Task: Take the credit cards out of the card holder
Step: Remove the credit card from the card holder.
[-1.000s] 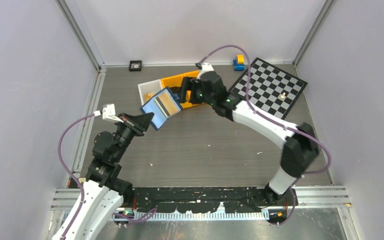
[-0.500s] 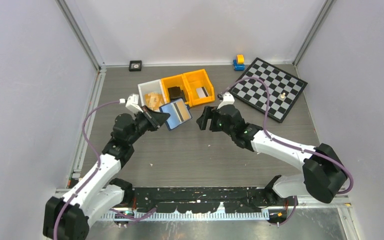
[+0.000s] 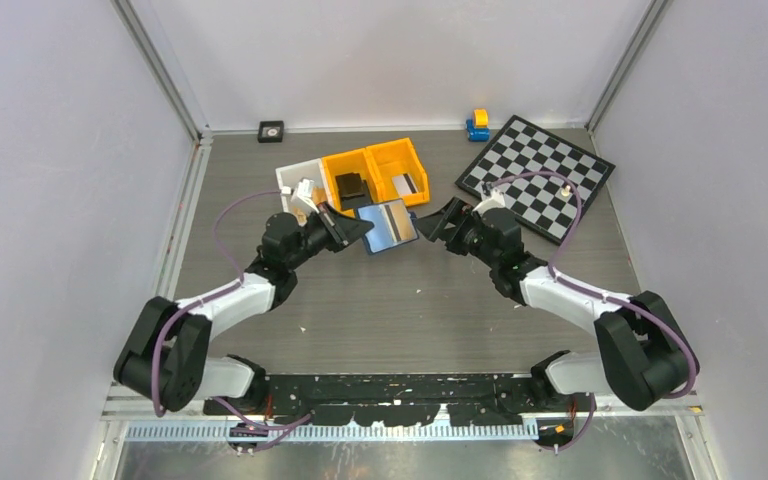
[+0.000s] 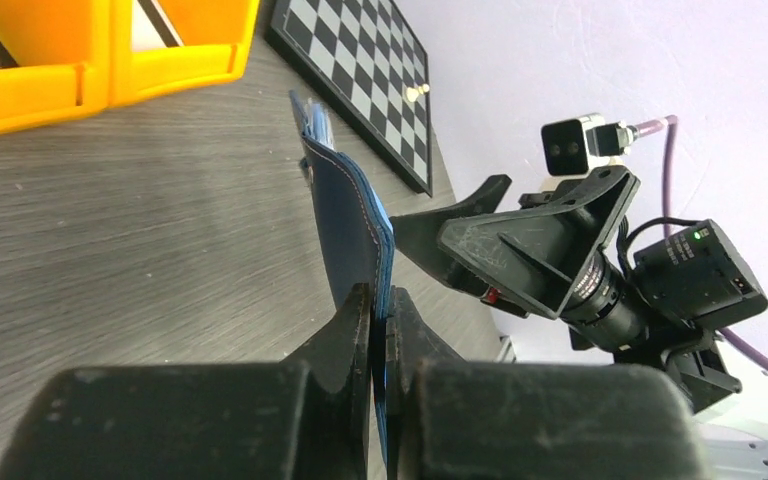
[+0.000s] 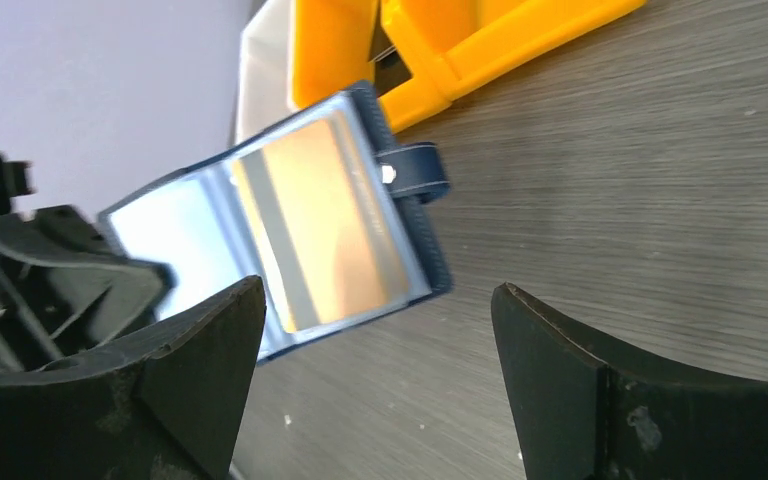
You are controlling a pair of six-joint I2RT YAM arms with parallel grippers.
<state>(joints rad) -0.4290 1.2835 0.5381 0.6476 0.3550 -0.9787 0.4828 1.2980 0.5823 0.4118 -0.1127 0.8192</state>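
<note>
My left gripper (image 3: pixel 358 232) is shut on the left half of the open navy card holder (image 3: pixel 388 225) and holds it upright well above the table, in front of the orange bins. A tan credit card (image 5: pixel 330 220) with a grey stripe sits in its right pocket, next to the snap tab (image 5: pixel 415 170). No dark grey card shows in the holder. The left wrist view shows the holder edge-on (image 4: pixel 350 220) between my left gripper's (image 4: pixel 380 300) jaws. My right gripper (image 3: pixel 438 228) is open and empty, facing the holder from its right; its own view shows it (image 5: pixel 378 300) just short of the holder.
A white bin (image 3: pixel 286 180) and two orange bins (image 3: pixel 380 158) stand behind the holder. One orange bin holds a black block (image 3: pixel 350 187), the other a flat striped card-like item (image 3: pixel 403 184). A chessboard (image 3: pixel 540 175) lies at the back right, a blue-yellow toy (image 3: pixel 477 125) behind it.
My left gripper carried the open holder right and down, to in front of the orange bins. My right gripper left the bins, swung down and now faces the holder from the right.
</note>
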